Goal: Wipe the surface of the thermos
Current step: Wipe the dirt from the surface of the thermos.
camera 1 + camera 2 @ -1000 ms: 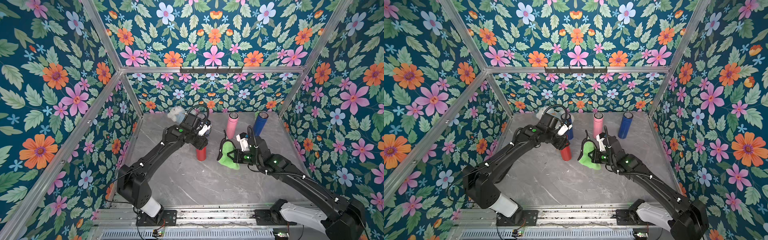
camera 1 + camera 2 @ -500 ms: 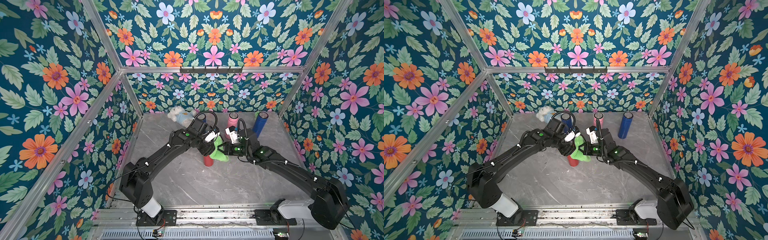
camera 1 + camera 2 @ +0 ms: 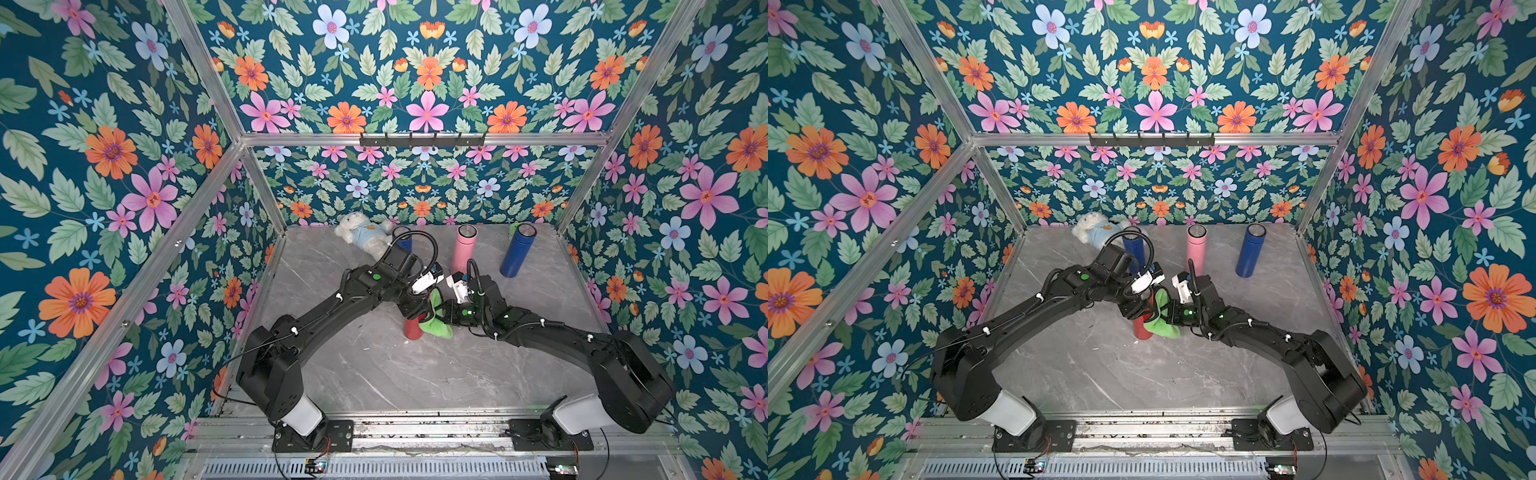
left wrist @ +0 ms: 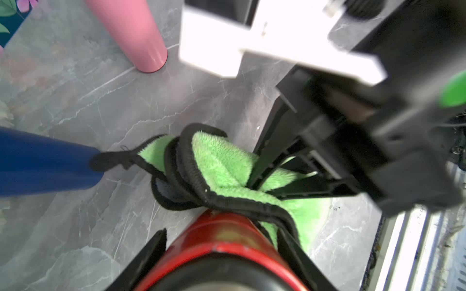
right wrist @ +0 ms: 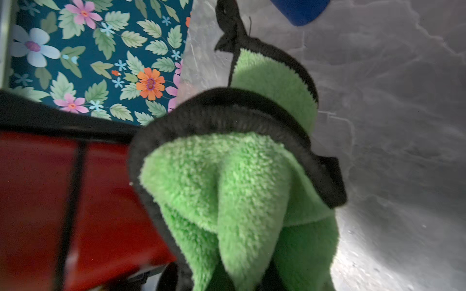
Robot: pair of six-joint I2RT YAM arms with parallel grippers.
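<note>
A: What is seen nearest the front?

B: Bare grey marble-patterned tabletop (image 3: 374, 374) is seen first; beyond it, around mid-table, the red cylindrical metal thermos (image 3: 412, 329) is found upright, its base apparently resting on the top.

A: How is it held?

B: Its upper part is clamped between the fingers of the left gripper (image 4: 222, 234), one on each side; the green fleecy cloth with black piping (image 3: 435, 326) is pinched tight in the right gripper (image 3: 441, 312) and is pressed against the side of the thermos facing the right arm.

A: How may the thermos be expected to handle?

B: A rigid, smooth, glossy wall is judged; slipping or turning within the fingers is to be expected under hard rubbing; being tall and narrow, it is easily tipped; whether it is full cannot be told, so its weight is left open. The hold is best taken high on the body, so that the lower wall is left free for wiping; the cloth is soft and bunched, so scratching is thought unlikely.

A: And farther back?

B: A pink cylindrical flask (image 3: 463, 249) and a blue cylindrical flask (image 3: 515, 251) are stood well apart from it, near the back wall; a dark blue flask (image 3: 402, 242) is partly hidden behind the left arm; a white plush toy (image 3: 361, 237) is laid beside that.
</note>
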